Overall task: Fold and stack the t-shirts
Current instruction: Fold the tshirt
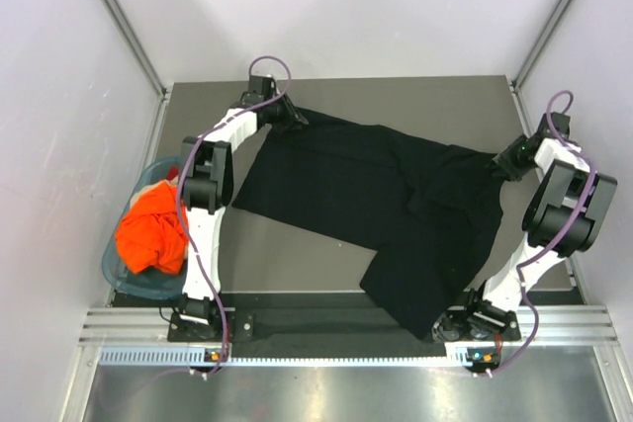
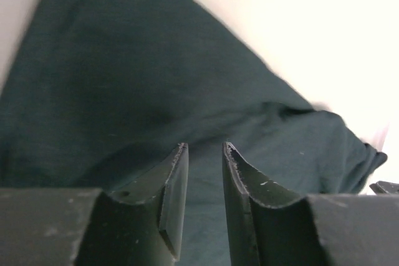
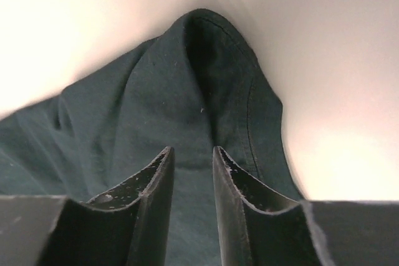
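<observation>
Left gripper point(image 2: 204, 149) and right gripper point(image 3: 192, 151) sit at opposite ends of the black t-shirt point(image 1: 366, 185) lying crumpled across the table point(image 1: 287, 259), jaws narrowly parted, can't tell if gripping, so a shallow pinch may slip when lifted.

A dark grey rectangular tabletop point(image 1: 326, 94) is being used as the work surface. A large black cloth t-shirt point(image 1: 346, 180) is being spread flat across it, from far left to near right. The shirt is being rumpled in its right half, and its near-right end is being draped past the table's near edge. A teal plastic basket point(image 1: 111, 262) is being kept at the left edge, with a bright orange cloth t-shirt point(image 1: 153, 234) bunched inside.
</observation>
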Robot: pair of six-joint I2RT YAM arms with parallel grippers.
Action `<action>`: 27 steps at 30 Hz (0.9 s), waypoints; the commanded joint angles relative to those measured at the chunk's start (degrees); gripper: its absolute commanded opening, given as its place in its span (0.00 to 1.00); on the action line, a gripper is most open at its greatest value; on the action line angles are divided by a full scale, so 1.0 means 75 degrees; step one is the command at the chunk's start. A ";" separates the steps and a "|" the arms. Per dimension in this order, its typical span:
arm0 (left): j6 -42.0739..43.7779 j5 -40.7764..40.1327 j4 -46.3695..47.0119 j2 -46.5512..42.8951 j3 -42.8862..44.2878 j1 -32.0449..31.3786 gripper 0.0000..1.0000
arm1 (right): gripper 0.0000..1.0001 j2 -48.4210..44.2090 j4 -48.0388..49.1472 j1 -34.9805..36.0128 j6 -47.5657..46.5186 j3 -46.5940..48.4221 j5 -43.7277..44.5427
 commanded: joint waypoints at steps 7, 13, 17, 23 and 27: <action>0.0001 0.0007 -0.0551 0.0425 0.0260 0.0280 0.31 | 0.25 0.0457 0.0445 -0.0039 -0.0426 -0.0135 -0.0126; 0.0002 0.0078 -0.0633 0.0589 0.0307 0.0316 0.31 | 0.26 0.0551 0.0527 -0.0039 -0.0520 -0.0264 -0.0161; -0.0045 0.0148 -0.0669 0.0742 0.0354 0.0363 0.31 | 0.22 0.0644 0.0539 -0.0039 -0.0544 -0.0229 -0.0185; -0.0092 0.0148 -0.0739 0.0882 0.0354 0.0444 0.30 | 0.05 0.0610 0.0282 -0.0051 -0.0602 -0.0066 -0.0010; -0.0186 0.0136 -0.0821 0.0941 0.0354 0.0538 0.30 | 0.00 0.0504 -0.0245 -0.0086 -0.0754 0.0204 0.0621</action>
